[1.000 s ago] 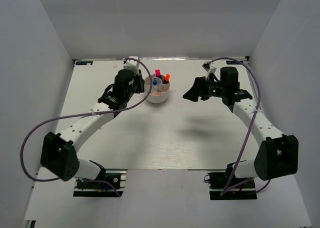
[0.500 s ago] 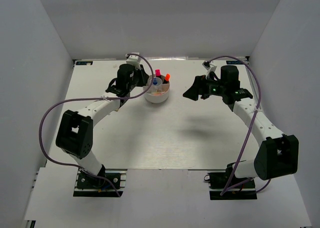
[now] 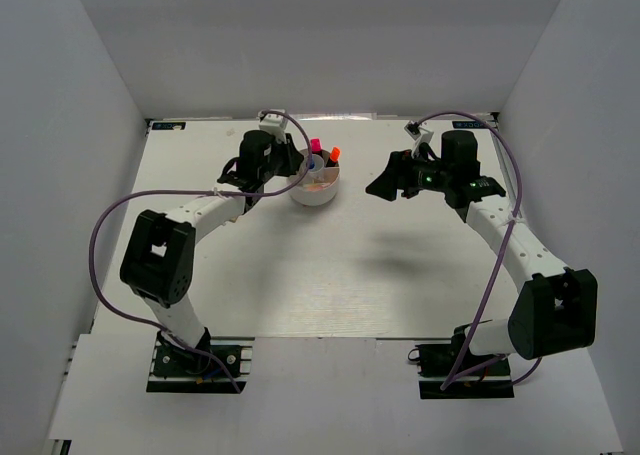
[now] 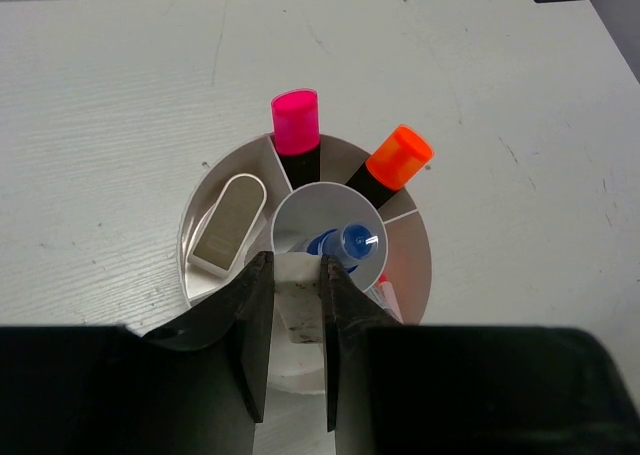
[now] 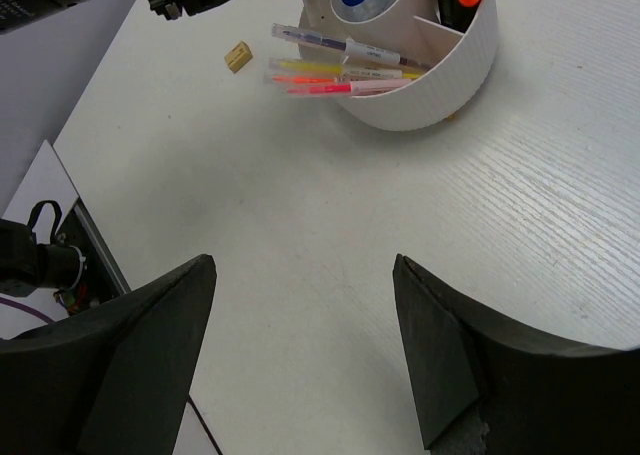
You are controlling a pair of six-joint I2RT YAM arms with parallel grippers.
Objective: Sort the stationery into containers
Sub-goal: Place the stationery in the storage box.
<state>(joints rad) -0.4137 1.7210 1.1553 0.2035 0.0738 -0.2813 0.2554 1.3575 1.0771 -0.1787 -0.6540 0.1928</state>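
The white round tub (image 4: 193, 237) holds a pink-capped highlighter (image 4: 296, 123), an orange-capped highlighter (image 4: 399, 157), a blue-capped bottle (image 4: 350, 243) in its centre cup, and a grey eraser (image 4: 228, 222). My left gripper (image 4: 296, 275) hangs over the tub's near rim, shut on a small white eraser (image 4: 298, 310). From above, the left gripper (image 3: 288, 165) sits at the tub's (image 3: 318, 199) left side. My right gripper (image 3: 385, 187) hovers to the right of the tub, open and holding nothing. In the right wrist view, grey, yellow and pink pens (image 5: 340, 67) lie in the tub (image 5: 440, 75), poking out over its rim.
A small beige eraser (image 5: 238, 55) lies on the table just left of the tub, near the pen tips. White walls enclose the table on three sides. Bare tabletop spreads beneath the right gripper (image 5: 305, 275).
The left arm's elbow has folded up and back, and its wrist has shifted slightly right toward the tub. The right arm has not moved.
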